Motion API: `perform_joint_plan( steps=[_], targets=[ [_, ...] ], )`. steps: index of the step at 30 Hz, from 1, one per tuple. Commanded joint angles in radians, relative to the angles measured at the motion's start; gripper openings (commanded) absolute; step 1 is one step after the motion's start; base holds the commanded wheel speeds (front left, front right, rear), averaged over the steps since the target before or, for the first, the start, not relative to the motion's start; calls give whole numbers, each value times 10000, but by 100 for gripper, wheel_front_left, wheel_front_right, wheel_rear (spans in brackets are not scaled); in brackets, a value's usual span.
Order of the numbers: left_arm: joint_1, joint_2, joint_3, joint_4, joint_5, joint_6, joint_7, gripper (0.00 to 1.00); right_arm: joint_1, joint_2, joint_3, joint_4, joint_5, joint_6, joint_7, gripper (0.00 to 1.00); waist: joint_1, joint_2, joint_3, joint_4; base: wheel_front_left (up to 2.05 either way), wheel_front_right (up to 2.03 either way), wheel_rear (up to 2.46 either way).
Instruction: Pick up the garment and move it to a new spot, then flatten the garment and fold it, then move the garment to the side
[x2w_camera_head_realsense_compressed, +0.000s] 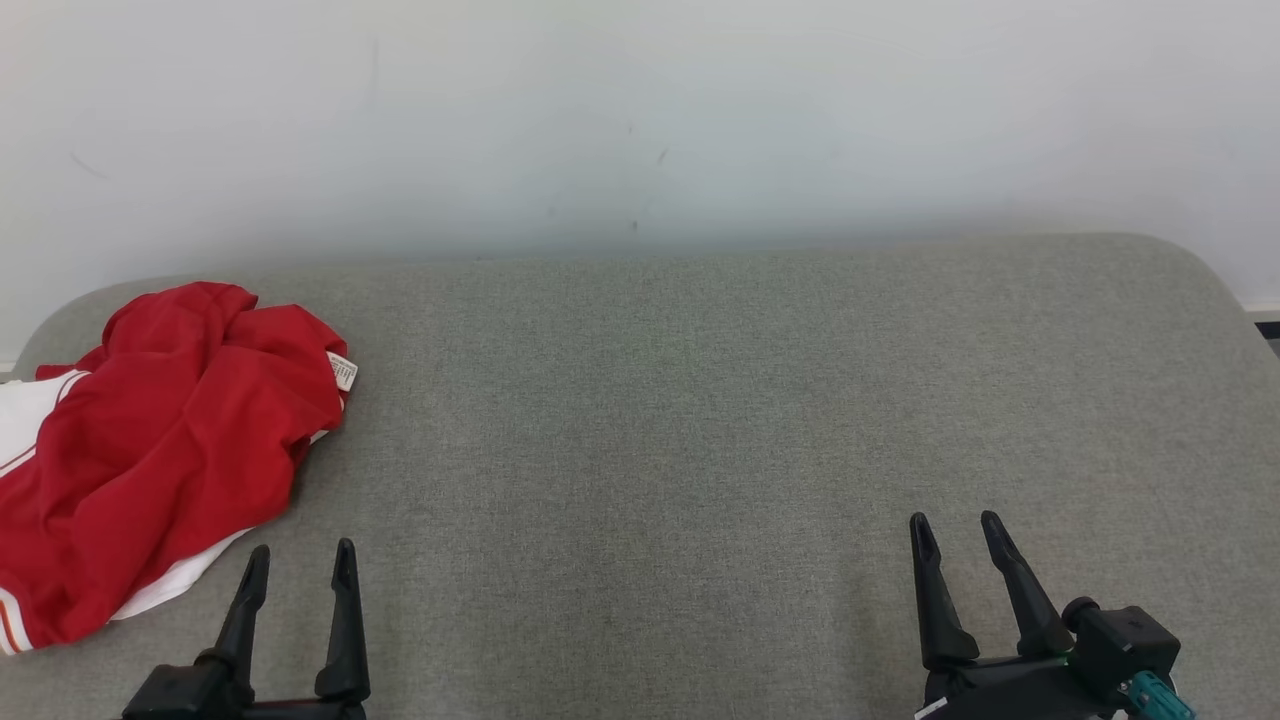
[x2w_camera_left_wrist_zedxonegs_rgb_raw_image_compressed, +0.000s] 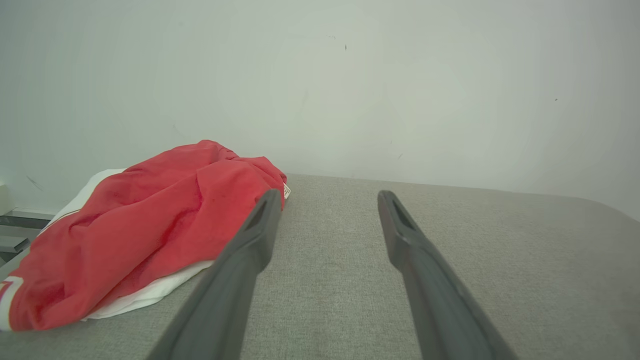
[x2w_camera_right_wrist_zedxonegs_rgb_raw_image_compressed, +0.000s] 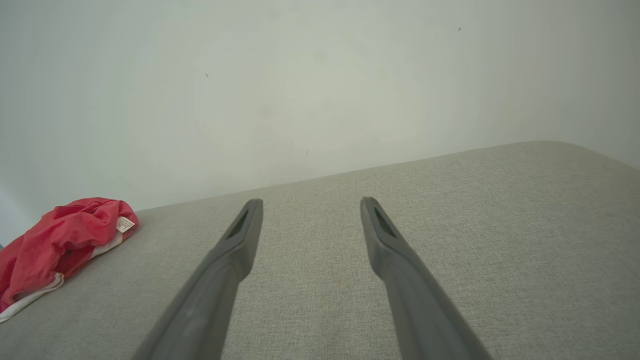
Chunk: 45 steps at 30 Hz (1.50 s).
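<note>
Garment (x2w_camera_head_realsense_compressed: 160, 440) lies crumpled at the left end of the grey surface (x2w_camera_head_realsense_compressed: 650, 450): red cloth bunched over a white layer, with a small white label (x2w_camera_head_realsense_compressed: 342, 371) at its far right corner. Its left side runs past the edge of the head view. We hold our left gripper (x2w_camera_head_realsense_compressed: 303, 548) at the near left, fingers spread and empty, just right of the garment's near edge and apart from it. We hold our right gripper (x2w_camera_head_realsense_compressed: 954, 520) at the near right, well apart from the garment, its fingers spread too, over bare surface. From the right wrist the garment shows far off to the left. A pale wall (x2w_camera_head_realsense_compressed: 640, 120) rises behind the surface's far edge.
</note>
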Motion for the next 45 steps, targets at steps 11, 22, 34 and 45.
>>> perform_joint_plan(
  steps=[11, 22, 34, 45],
  targets=[
    [-76, -26, 36, 103, -135, 104, -14, 100, -55, -26, 24, 109, 138, -24, -33, 100, 0, 0, -31, 10, 0, 0, 0],
    [-74, -7, 23, 79, -203, 79, -14, 100, 53, -26, -14, 62, 139, -24, -31, 100, 0, 0, -10, 161, 0, 0, 0],
    [-107, 102, 244, -13, -219, 286, -14, 100, 73, -25, 189, 102, 309, -23, -30, 100, 0, 0, 116, 1124, 0, 0, 0],
    [-52, 175, 319, 29, -237, 381, -13, 100, 10, -23, 387, 159, 383, -24, -30, 100, 0, 0, 230, 2569, 0, 0, 0]
  ],
)
